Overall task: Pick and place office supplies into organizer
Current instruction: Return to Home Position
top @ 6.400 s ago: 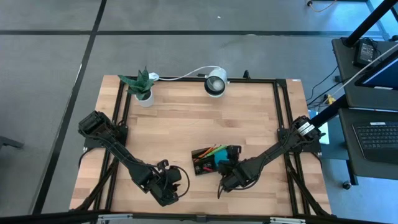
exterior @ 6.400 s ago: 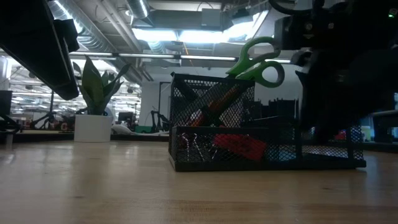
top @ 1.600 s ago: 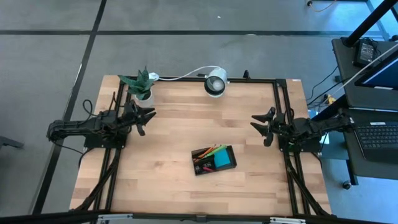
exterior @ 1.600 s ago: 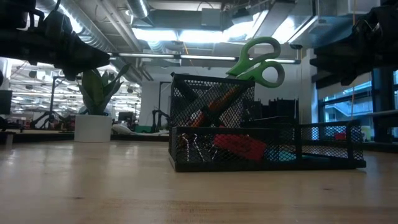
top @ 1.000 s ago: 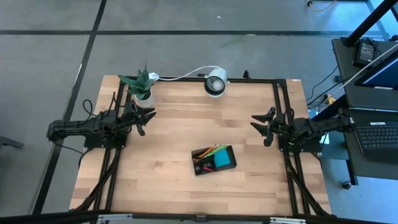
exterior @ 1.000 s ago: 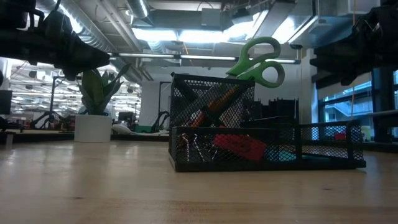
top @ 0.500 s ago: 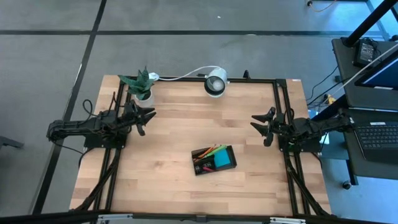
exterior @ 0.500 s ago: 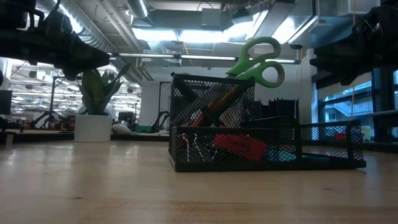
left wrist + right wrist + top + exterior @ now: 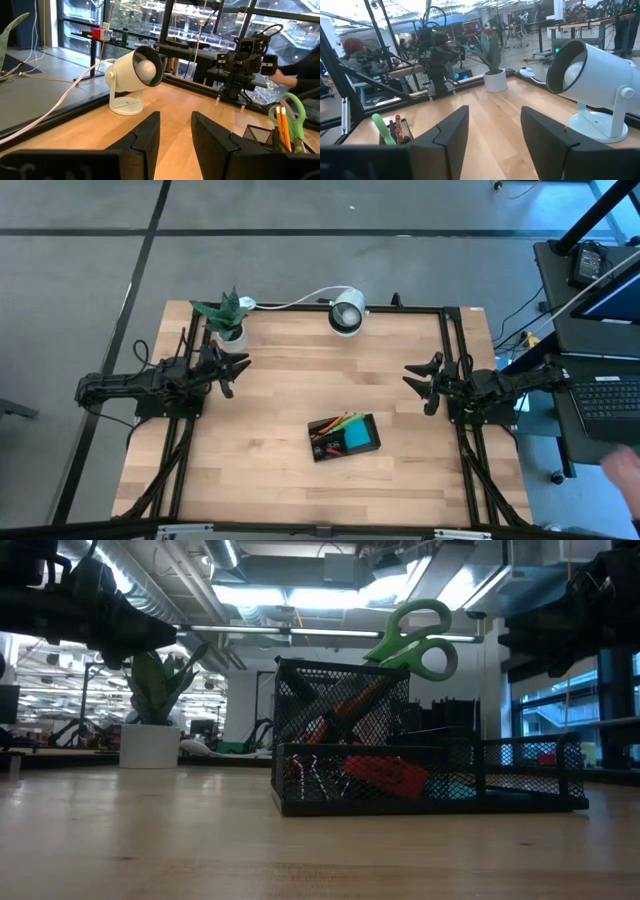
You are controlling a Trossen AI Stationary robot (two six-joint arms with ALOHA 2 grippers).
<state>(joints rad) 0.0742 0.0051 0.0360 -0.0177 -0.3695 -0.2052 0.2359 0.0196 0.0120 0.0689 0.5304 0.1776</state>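
Observation:
The black mesh organizer stands on the table a little right of its middle, toward the near edge; the low view shows the organizer from the side. Green-handled scissors, orange pencils and a red piece sit inside it, with the blue sticky-note pad in its low compartment. My left gripper hangs open over the table's left edge, my right gripper open over the right edge. Both are well clear of the organizer.
A potted green plant stands at the far left corner and a white round lamp at the far edge's middle, its cord running left. A person's hand shows off the table's right side, by a desk with a keyboard.
Both arms have moved up and back to the sides; the organizer has kept still. A person's hand has come into the high view at the lower right, beyond the table.

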